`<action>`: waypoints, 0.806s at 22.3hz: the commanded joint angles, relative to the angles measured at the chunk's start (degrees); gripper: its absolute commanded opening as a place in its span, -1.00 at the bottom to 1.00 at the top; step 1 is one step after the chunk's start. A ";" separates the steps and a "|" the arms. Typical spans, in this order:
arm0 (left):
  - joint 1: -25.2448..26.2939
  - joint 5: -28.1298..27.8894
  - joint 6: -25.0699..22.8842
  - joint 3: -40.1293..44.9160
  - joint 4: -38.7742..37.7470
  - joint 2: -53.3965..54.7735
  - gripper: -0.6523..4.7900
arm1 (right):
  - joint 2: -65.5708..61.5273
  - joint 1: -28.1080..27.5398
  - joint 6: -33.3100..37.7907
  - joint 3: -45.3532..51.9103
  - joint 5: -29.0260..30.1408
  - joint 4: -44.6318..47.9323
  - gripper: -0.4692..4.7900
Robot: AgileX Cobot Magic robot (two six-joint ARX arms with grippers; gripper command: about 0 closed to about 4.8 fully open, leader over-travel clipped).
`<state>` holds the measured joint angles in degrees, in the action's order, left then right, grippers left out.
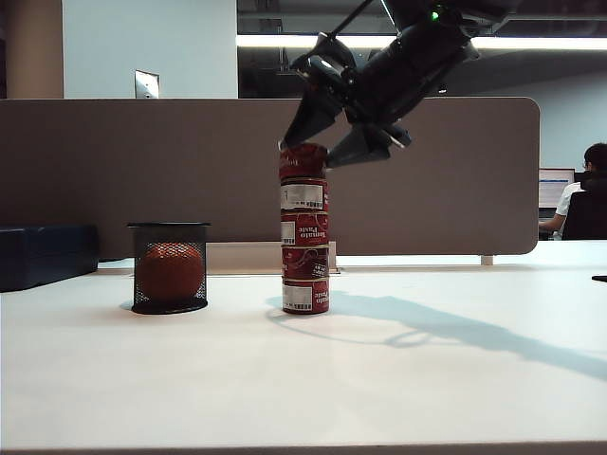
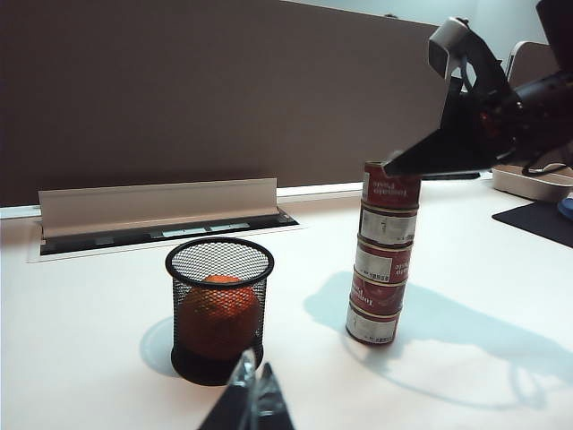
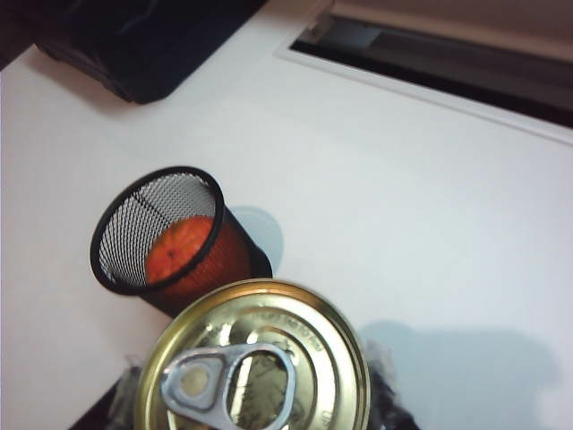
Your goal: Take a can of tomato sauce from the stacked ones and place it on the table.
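Tomato sauce can (image 1: 303, 161) tops the stack (image 1: 304, 245), right end effector (image 1: 334, 142) clamped on it; left end effector (image 2: 251, 394) just as high, shut and empty.

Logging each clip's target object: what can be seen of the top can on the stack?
The top can is a squat dark-red tin with a gold pull-tab lid. It sits upright on the stack of cans, slightly off-centre. The right tool straddles it, fingers on either side; the grip looks closed but not certain.

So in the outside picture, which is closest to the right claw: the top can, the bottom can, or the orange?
1. Top can, between the right claw's fingers.
2. Bottom can, below on the table.
3. Orange, in the mesh cup, far left.
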<state>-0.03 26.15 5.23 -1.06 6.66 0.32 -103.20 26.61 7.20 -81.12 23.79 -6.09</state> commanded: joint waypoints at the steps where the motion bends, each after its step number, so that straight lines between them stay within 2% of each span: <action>1: 0.09 0.22 0.15 -0.39 0.66 0.04 -0.78 | 0.46 0.07 -0.15 -2.29 0.39 1.57 0.08; 7: 0.09 0.24 0.17 -0.39 0.68 0.04 -0.78 | 0.48 0.02 -0.20 -6.19 0.35 -1.84 0.08; 18: 0.09 0.24 0.17 -0.39 0.70 0.04 -0.78 | 3.34 -1.70 -0.55 -6.56 0.26 -2.82 0.08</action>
<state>-0.03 26.15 5.23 -1.06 6.63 0.34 -100.82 24.99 7.01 -87.11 23.84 -9.63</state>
